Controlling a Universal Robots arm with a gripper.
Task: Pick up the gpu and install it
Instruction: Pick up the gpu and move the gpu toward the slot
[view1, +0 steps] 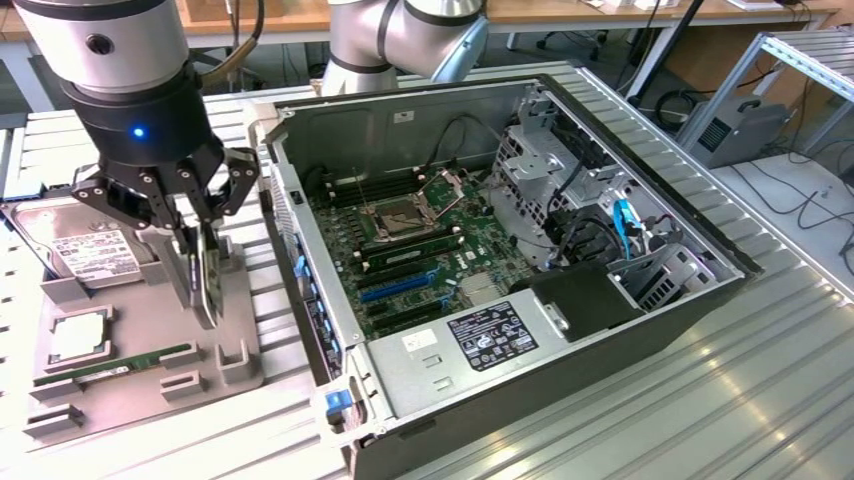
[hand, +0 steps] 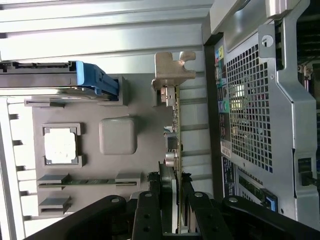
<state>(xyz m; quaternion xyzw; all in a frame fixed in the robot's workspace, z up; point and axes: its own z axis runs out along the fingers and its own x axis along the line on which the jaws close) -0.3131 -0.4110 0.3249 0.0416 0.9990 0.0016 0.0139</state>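
Open computer case (view1: 534, 150), lying on its side on slatted metal table (view1: 747, 380).

Inside case: green motherboard (view1: 416, 250) with CPU socket (view1: 400, 215), blue expansion slots (view1: 394, 290), metal drive cage (view1: 534, 170), blue cable (view1: 623, 228). Silver power supply (view1: 427, 375) in one corner, carrying black label (view1: 494, 335) with white print, too small to read.

Grey tray (view1: 147, 410) just beside case, on the exterior view's left of it.
- Held above tray, nearest case: gpu (view1: 203, 275), upright on edge, silver bracket (hand: 172, 70) alongside case's perforated rear panel (hand: 247, 100).
- Farther from case: hard drive (view1: 80, 250) with white label, print not legible.
- Square processor chip (view1: 78, 335) in its own pocket.
- Narrow green RAM stick (view1: 114, 368) lying along its slot.

Coloured stickers on case rear edge, unreadable.

Gripper (view1: 190, 225) directly over gpu, close beside case wall. Jaws roughly half closed, fingers (hand: 150, 210) clamped against both faces of card's upper edge. Card lifted clear of tray.
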